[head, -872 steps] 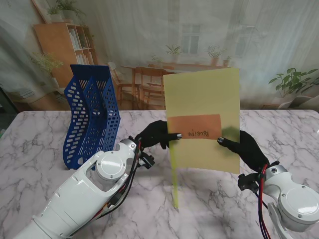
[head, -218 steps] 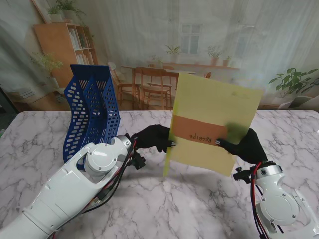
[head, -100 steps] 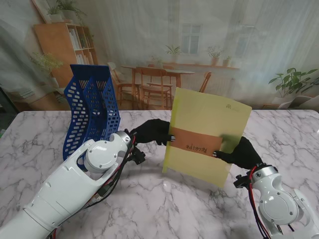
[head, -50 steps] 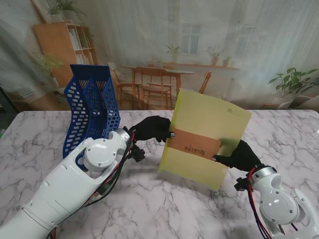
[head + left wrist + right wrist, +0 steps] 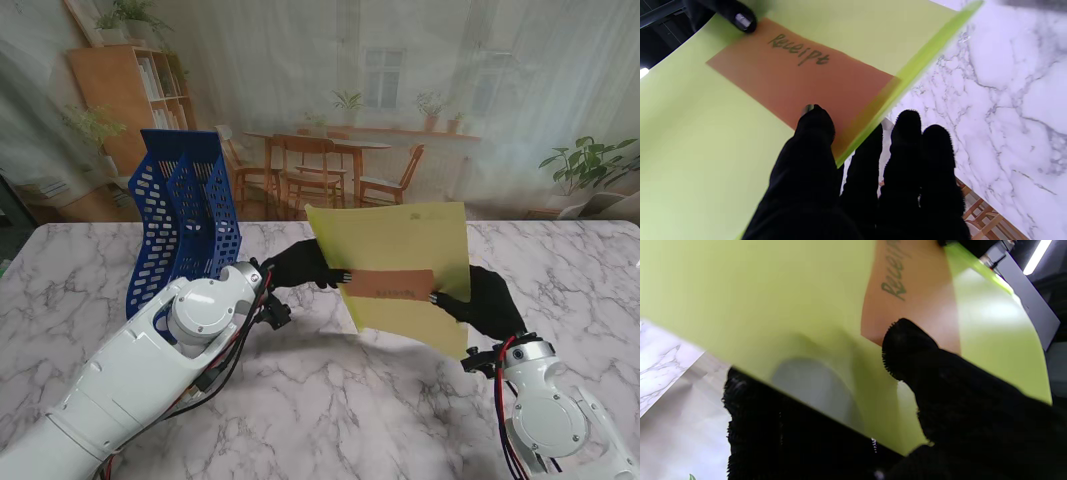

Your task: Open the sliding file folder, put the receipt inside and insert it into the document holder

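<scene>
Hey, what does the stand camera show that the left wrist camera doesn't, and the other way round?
Only the stand view shows the blue document holder standing on the table's left side, both arms, and the whole right hand gripping the folder's right edge. Only the left wrist view shows the word "Receipt" legibly and the left hand's thumb pressing the receipt while its other fingers sit under the folder edge. Both show the yellow-green folder with the orange receipt inside, the left hand holding it, and the marble table.
</scene>
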Robot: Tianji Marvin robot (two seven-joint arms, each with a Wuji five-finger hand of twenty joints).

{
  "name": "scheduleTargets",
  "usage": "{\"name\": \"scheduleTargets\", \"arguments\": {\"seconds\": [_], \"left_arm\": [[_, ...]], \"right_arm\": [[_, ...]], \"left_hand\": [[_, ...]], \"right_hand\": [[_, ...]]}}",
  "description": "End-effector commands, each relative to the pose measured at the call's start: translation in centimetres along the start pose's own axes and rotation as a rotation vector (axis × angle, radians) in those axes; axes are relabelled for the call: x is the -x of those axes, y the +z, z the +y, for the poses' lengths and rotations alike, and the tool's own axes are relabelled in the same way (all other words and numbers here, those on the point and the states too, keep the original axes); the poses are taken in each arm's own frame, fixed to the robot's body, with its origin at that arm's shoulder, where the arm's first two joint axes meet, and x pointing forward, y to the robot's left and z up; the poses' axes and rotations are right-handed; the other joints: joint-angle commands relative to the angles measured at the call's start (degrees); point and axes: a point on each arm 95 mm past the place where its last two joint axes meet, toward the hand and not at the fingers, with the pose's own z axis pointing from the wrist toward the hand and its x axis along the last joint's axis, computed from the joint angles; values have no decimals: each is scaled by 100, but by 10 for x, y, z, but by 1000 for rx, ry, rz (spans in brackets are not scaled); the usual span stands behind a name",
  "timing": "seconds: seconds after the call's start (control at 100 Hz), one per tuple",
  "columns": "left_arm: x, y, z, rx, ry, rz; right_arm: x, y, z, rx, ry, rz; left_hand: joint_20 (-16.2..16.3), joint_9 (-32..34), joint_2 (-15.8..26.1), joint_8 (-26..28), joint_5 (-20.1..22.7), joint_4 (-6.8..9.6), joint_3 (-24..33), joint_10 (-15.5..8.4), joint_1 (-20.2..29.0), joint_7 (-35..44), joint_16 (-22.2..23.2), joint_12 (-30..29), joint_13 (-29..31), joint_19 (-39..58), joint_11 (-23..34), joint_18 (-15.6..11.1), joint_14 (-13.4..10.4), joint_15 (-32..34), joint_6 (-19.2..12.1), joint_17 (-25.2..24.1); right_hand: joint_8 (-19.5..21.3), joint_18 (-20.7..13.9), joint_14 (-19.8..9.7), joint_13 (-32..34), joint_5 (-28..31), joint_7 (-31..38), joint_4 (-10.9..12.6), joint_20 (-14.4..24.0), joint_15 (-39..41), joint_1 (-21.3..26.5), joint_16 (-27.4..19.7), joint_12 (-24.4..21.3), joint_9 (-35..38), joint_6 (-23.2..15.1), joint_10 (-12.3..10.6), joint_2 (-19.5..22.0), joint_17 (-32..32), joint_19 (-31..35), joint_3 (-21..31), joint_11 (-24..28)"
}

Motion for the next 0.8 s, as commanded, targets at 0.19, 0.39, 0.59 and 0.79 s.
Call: {"name": "scheduleTargets", "arguments": {"seconds": [0.19,0.39,0.59,0.79], "left_arm": [[25,1,22,49,-46,-70],[37,3,32,78,-74,-110],[46,4,40,112,-95,-139],[50,6,50,148,-119,-149]], "right_arm": [[-14,-1,4,70,74,49],[-19,-1,8,97,105,68],[-23,0,11,113,119,84],[-24,1,12,117,123,89]], "left_hand": [[-53,-1161,304,8,-491,132,-164,-53,-108,-697,-81,-388,-452,-411,-320,-278,69,-303,-270,-367],[-122,-2116,383,-421,-957,167,-197,103,-391,-1372,-138,-654,-842,-708,-642,-348,61,-477,-162,-637],[-111,-2143,251,-764,-1161,163,-202,40,-494,-1817,-169,-710,-878,-734,-676,-350,58,-521,-39,-655],[-119,-1936,155,-813,-1032,166,-182,-204,-515,-1798,-183,-689,-879,-763,-609,-367,14,-553,-246,-654]], "right_hand": [[261,-137,-183,118,216,616,222,-6,172,455,-56,36,69,-569,-72,131,99,99,388,78],[246,-138,-203,124,194,652,224,-10,172,460,-53,25,65,-582,-111,147,99,101,386,112],[236,-161,-220,121,175,674,223,-18,187,455,-43,14,60,-594,-135,162,115,96,378,137],[229,-161,-229,123,166,685,223,-21,172,453,-49,5,53,-616,-137,169,115,97,372,151]]}}
